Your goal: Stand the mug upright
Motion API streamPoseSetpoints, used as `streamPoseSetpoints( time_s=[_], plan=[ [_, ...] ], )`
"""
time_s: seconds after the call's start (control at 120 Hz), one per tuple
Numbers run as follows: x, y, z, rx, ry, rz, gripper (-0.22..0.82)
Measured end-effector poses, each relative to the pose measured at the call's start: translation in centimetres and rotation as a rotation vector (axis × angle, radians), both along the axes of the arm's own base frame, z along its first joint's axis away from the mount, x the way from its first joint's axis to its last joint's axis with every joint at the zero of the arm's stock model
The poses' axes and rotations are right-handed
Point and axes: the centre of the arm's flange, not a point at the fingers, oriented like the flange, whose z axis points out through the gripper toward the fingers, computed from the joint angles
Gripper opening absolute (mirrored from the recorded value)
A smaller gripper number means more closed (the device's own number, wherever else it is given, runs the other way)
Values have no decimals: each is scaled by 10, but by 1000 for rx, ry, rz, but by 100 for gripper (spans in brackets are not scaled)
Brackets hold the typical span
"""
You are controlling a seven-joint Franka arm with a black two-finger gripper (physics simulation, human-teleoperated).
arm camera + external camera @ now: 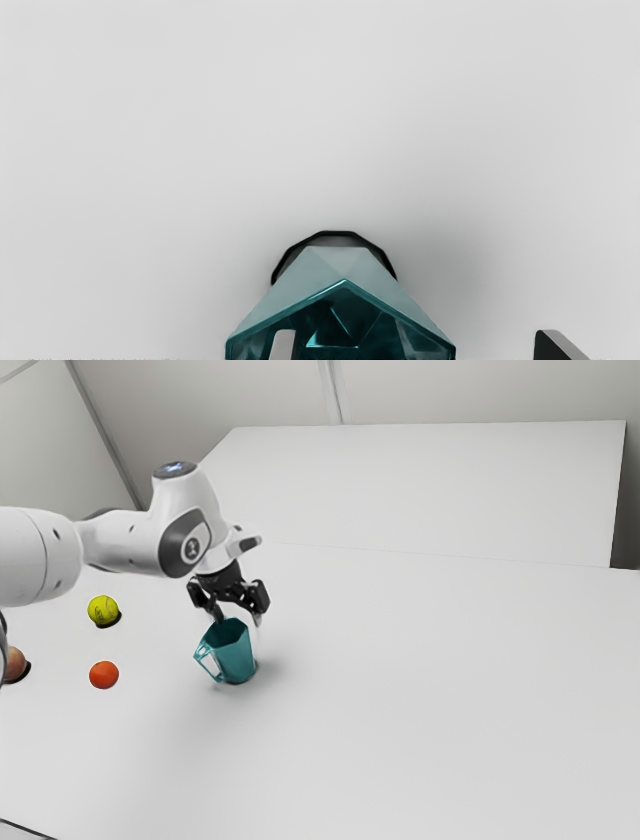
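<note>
In the exterior view the gripper (238, 619) points down at the top of the teal mug (234, 658). The mug's opening faces up, its base is at the table, and its handle points to the exterior view's left; whether it leans slightly I cannot tell. In the wrist view the gripper (419, 345) is open, its fingers wide apart. One finger overlaps the opening of the faceted mug (340, 265), while the other stands outside the rim, away from the wall. A dark ring shows around the mug's base.
On the white table (420, 690), a yellow-green ball (103, 610), an orange ball (104, 675) and a brownish round object (14, 664) lie toward the exterior view's left, beyond the mug's handle side. A large white raised surface (430, 485) stands at the back.
</note>
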Motion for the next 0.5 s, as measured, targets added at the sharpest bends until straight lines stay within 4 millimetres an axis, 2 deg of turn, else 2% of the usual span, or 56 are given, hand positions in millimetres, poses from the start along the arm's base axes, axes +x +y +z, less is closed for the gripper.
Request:
streamPoseSetpoints(
  time_s=[0.2,0.333,0.5],
  plan=[
    [7,0,47,1,-44,-5,57],
    [15,-2,112,27,-98,-37,58],
    [7,1,183,61,-130,-63,60]
  ],
)
